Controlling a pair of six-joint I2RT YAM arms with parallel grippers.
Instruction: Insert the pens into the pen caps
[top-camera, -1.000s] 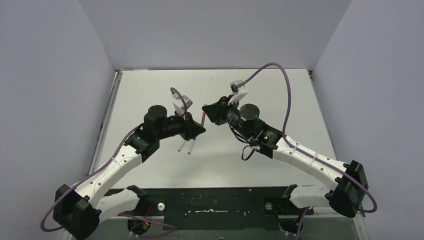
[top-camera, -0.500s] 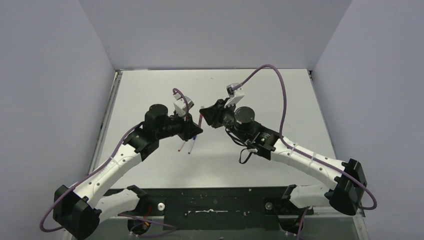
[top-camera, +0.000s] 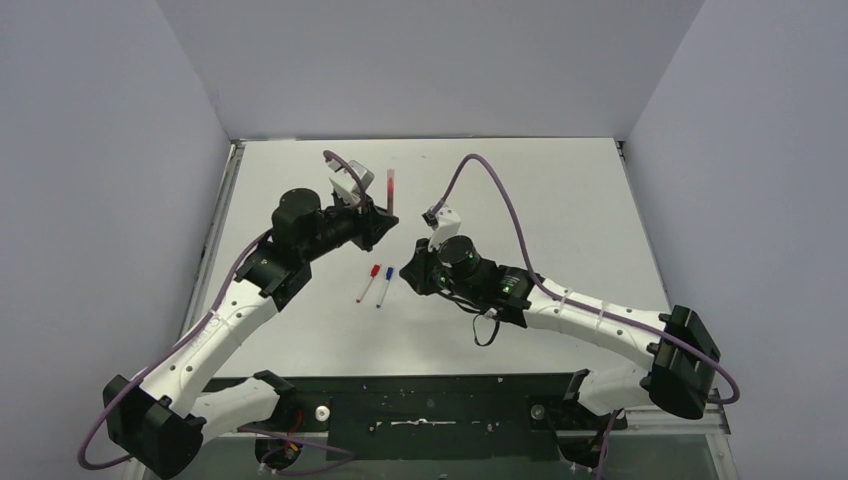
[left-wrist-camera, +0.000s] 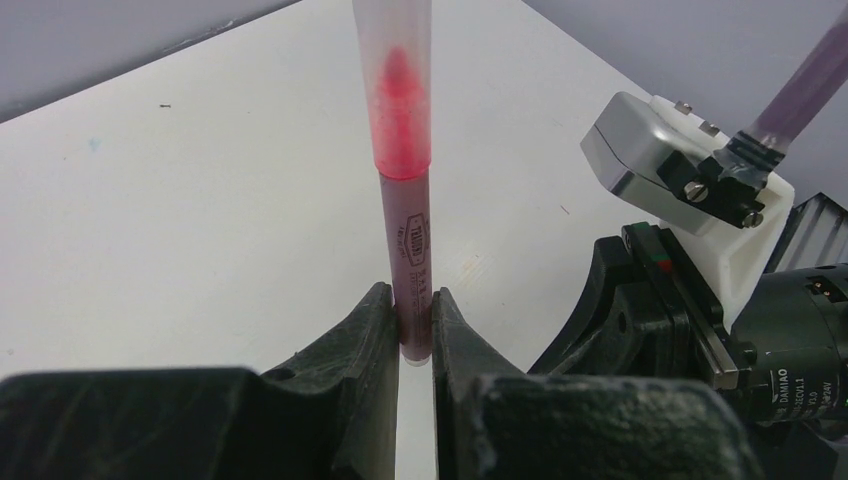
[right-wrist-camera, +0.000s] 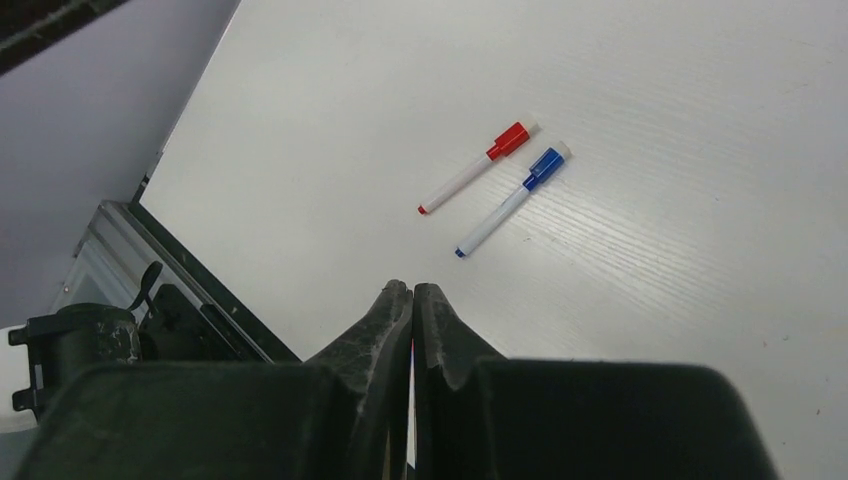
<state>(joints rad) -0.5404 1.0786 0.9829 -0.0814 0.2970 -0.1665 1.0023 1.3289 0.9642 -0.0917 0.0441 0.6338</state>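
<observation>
Two capped pens lie on the tabletop (right-wrist-camera: 700, 100), the blue pen (right-wrist-camera: 505, 205) just beside the red pen (right-wrist-camera: 470, 175). Jaws of your left gripper (left-wrist-camera: 412, 310) clamp the pink pen (left-wrist-camera: 414, 260), pale cap (left-wrist-camera: 395, 90) on, beyond the red pen; lay it gently beside that. Your right gripper (right-wrist-camera: 412, 295) has its jaws closed, empty.

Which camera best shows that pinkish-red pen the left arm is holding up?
The left wrist view: the pinkish-red plastic pen fills it, clamped in the left end effector, a translucent pale cap over its tip. The top external view shows the pen only as a red sliver; the right wrist view misses it.
</observation>
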